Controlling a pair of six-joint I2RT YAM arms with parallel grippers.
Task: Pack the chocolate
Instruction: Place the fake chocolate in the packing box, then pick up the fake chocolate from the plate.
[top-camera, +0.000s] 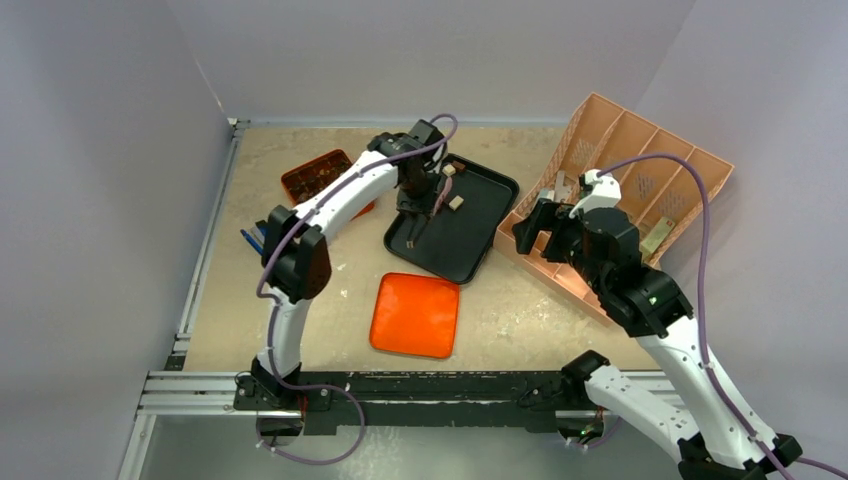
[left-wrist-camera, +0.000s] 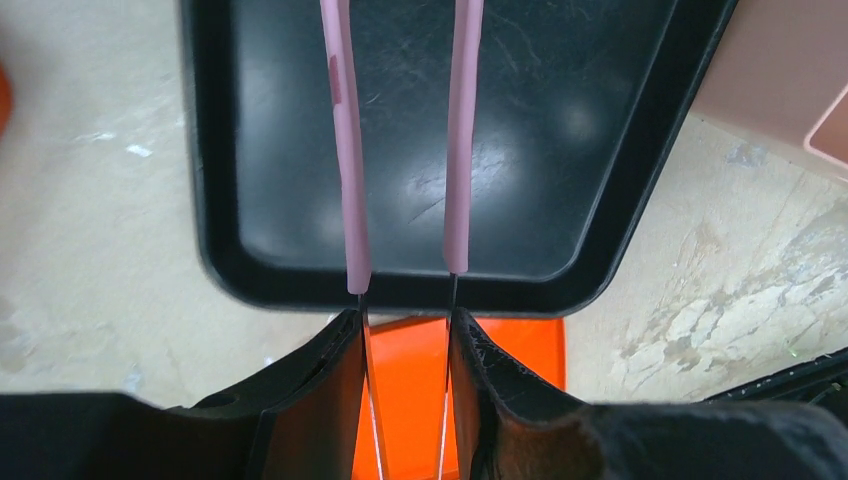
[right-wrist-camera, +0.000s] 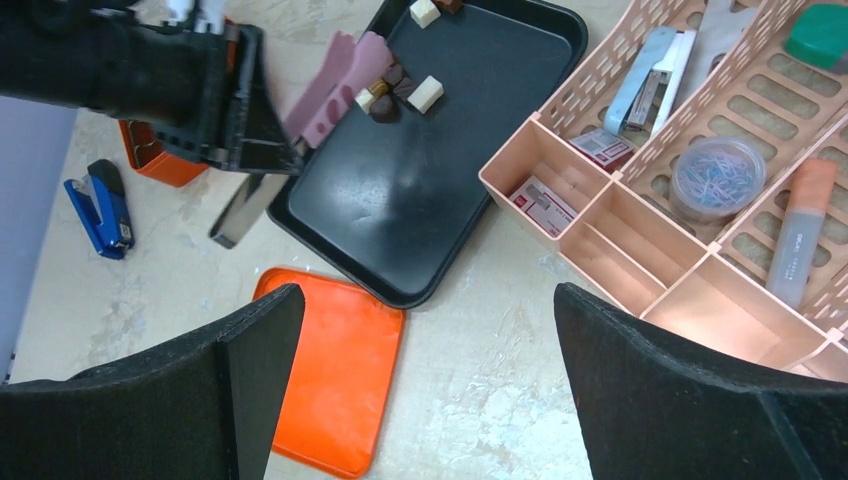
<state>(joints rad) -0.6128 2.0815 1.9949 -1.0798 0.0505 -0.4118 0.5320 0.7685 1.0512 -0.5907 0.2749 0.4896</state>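
Small cream and brown chocolate pieces lie at the far end of the black tray; they also show in the top view. My left gripper is shut on pink-sleeved tweezers above the tray. In the right wrist view the tweezer tips sit right by a cluster of pieces; I cannot tell if they hold one. The orange box with brown pieces stands back left. My right gripper is open and empty, hovering right of the tray.
An orange lid lies in front of the tray. A pink compartmented organizer with office items stands tilted at the right. A blue stapler lies left, by the orange box.
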